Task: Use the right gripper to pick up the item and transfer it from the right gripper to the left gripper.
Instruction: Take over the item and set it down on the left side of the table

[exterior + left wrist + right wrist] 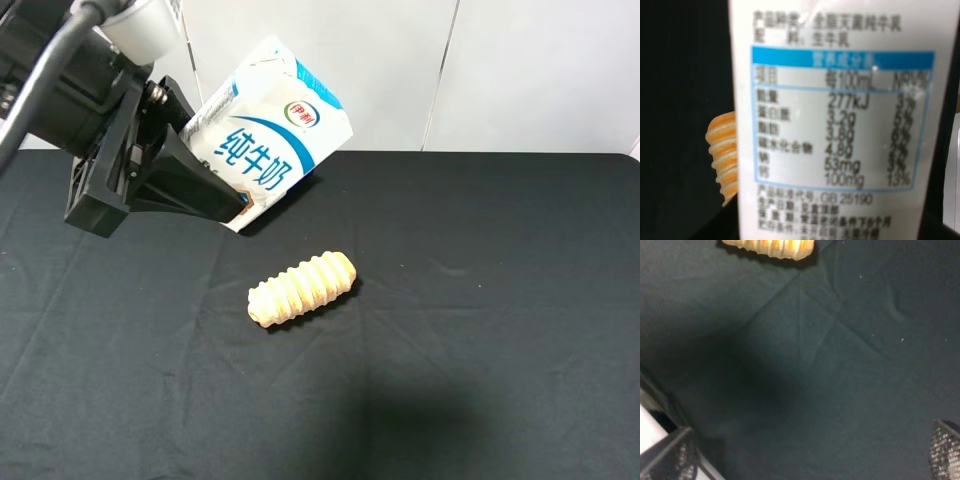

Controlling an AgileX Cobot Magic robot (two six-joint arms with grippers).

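The item, a white milk carton (270, 130) with blue lettering, is held tilted above the table's back left. My left gripper (210, 150) is shut on its lower end, one black wedge finger (195, 185) lying against its front. In the left wrist view the carton's nutrition panel (840, 125) fills the frame. My right gripper (810, 460) is out of the exterior high view. In the right wrist view its two fingertips (670, 460) stand wide apart and empty above the black cloth.
A ridged orange-tan bread-like roll (302, 290) lies on the black tablecloth (480, 300) near the middle, below the carton. It also shows in the left wrist view (724, 165) and the right wrist view (770, 246). A white wall stands behind the table.
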